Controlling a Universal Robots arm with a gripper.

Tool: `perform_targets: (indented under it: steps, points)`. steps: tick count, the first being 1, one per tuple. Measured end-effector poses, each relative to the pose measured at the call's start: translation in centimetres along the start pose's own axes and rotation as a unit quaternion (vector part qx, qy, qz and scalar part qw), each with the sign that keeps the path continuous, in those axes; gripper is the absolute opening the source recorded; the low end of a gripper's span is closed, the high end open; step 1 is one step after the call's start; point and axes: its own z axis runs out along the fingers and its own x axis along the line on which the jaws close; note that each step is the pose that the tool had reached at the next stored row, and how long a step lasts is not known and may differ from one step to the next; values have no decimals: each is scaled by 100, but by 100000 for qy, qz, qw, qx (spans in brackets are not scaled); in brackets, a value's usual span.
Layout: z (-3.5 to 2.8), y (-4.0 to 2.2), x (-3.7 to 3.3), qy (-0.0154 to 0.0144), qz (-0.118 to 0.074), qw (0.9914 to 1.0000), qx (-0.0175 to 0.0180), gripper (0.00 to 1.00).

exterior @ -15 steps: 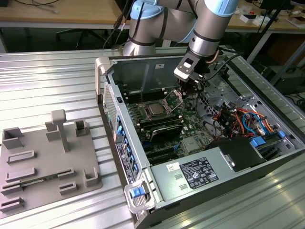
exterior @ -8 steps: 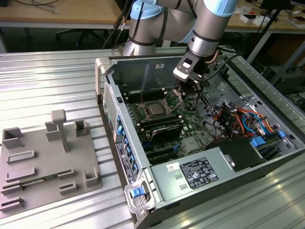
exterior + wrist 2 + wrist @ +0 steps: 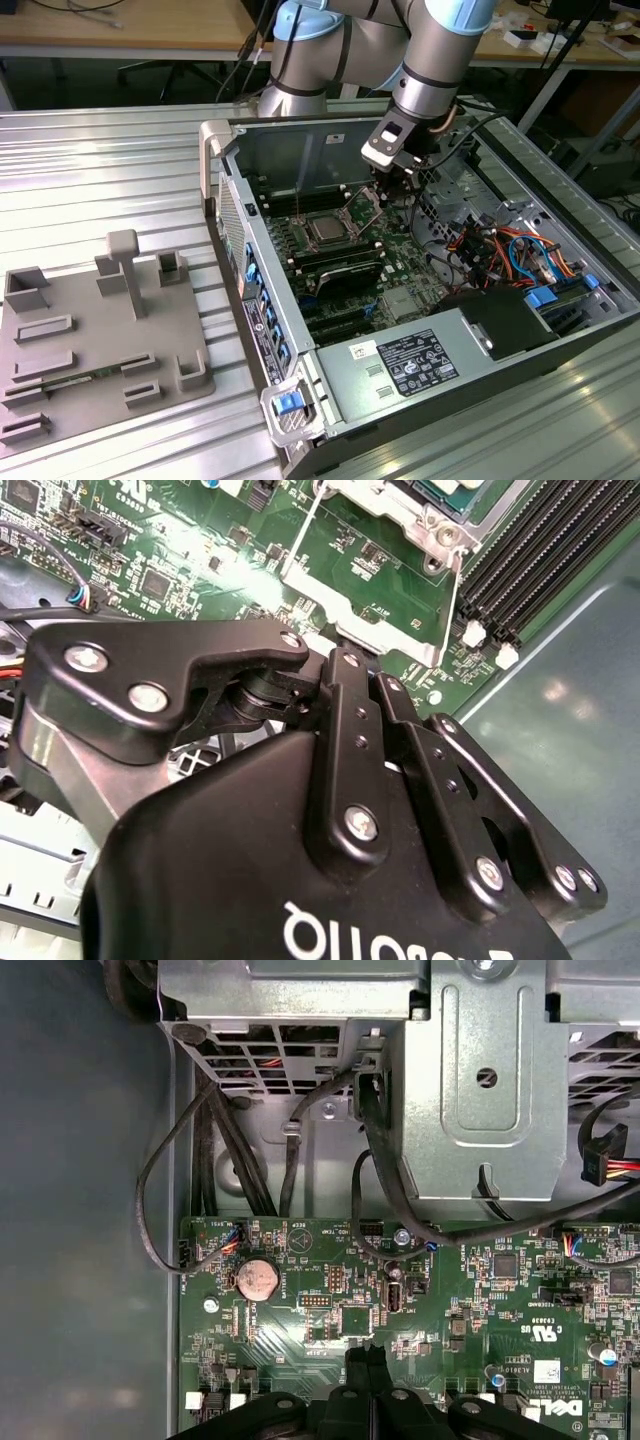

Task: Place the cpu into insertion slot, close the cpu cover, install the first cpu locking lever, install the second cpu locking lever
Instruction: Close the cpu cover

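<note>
One grey moulded plastic fixture plate [image 3: 100,330] lies on the ribbed metal table [image 3: 120,170]. Flat silver-grey square cpu [image 3: 327,230] sits in the silver-rimmed insertion slot [image 3: 400,508]. Silver hinged cpu cover [image 3: 363,207] stands tilted open. Black end effector [image 3: 369,1360] is closed at the cover's free edge, likely to swing it; cannot tell if it pinches. Orange and blue cables [image 3: 510,250] crowd the right.

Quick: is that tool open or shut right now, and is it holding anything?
Tool: shut, nothing visibly held.
</note>
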Motion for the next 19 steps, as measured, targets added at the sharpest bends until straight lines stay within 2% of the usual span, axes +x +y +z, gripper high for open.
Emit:
perform_targets:
  steps: [19]
  points:
    - [0, -40, 1, -1, 0, 100000, 1, 11]
